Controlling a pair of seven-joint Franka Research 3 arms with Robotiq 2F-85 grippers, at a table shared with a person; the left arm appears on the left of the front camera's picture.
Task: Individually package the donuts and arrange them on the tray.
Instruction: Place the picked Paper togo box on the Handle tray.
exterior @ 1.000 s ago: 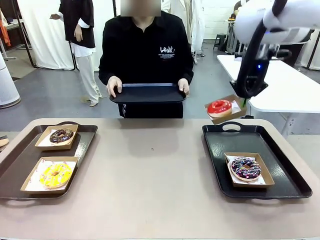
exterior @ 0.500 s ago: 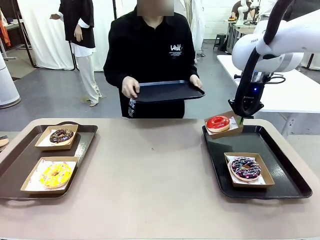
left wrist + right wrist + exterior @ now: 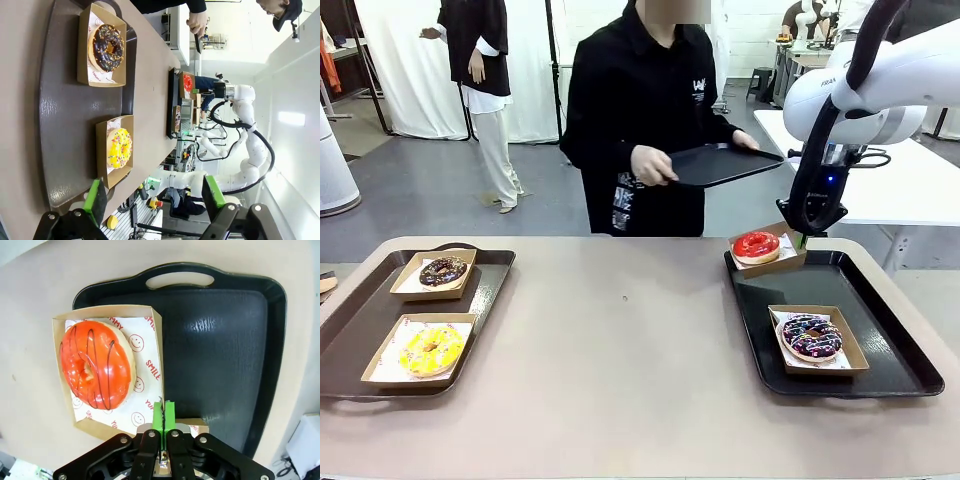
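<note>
The right gripper (image 3: pixel 163 415) pinches the square brown cardboard box's (image 3: pixel 157 347) wall, the glossy red donut (image 3: pixel 96 365) just beside its pressed-together fingers.

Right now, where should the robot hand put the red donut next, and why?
Probably lower it onto the black tray. The right gripper pinches the box wall, and the red donut hangs over the tray's far left corner, partly above the table, so nudging it inward first seems safer.

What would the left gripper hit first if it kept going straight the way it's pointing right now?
Probably the right tray: the left gripper is open and aimed nearly level across the table, above the left tray and its boxes. Depth is unclear, so it might meet the table surface first.
</note>
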